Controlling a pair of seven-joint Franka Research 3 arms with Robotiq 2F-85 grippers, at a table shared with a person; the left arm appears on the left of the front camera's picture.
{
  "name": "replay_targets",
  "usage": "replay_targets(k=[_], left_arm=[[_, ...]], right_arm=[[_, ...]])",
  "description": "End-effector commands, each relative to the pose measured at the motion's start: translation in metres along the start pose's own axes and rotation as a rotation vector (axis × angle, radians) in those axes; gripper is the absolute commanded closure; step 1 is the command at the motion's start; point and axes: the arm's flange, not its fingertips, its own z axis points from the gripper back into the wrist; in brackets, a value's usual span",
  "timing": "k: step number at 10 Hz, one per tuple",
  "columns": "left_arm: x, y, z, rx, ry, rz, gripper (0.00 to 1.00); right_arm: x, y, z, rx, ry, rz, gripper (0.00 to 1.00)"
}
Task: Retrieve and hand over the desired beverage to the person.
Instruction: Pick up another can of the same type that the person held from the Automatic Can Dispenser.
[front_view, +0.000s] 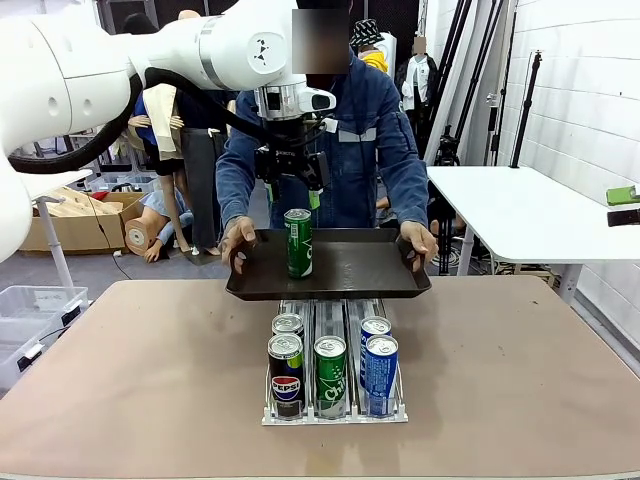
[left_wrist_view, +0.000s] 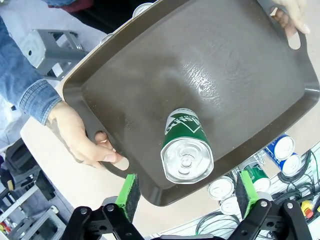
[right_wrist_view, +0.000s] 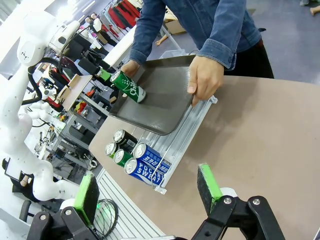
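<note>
Can (front_view: 298, 243) upright on tray (front_view: 372, 266), left claw (front_view: 291, 194) spread

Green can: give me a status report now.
Left hand open, directly above the green can. Right hand open, off over the table. Can upright on the tray, person gripping both tray ends. Nothing between left hand and can.

The green can (front_view: 298, 243) stands upright on the dark tray (front_view: 365, 265) that the person (front_view: 375, 150) in blue denim holds level.
</note>
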Motion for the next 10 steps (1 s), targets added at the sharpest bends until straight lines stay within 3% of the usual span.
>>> replay_targets(k=[1, 3, 5, 7, 10], left_arm=[[0.0, 0.0, 0.002, -0.001, -0.004, 0.003, 0.0], [0.0, 0.0, 0.0, 0.0, 0.0, 0.0, 0.0], [-0.019, 0.023, 0.031, -0.085, -0.053, 0.05, 0.0], [-0.042, 0.057, 0.062, -0.161, -0.125, 0.114, 0.0], [-0.104, 0.128, 0.086, -0.293, -0.218, 0.222, 0.0]], right_arm=[[0.002, 0.0, 0.0, 0.018, -0.018, 0.007, 0.0], [0.002, 0.0, 0.0, 0.018, -0.018, 0.007, 0.0], [0.002, 0.0, 0.0, 0.018, -0.018, 0.007, 0.0], [0.002, 0.0, 0.0, 0.018, -0.018, 0.007, 0.0], [0.002, 0.0, 0.0, 0.018, -0.018, 0.007, 0.0]])
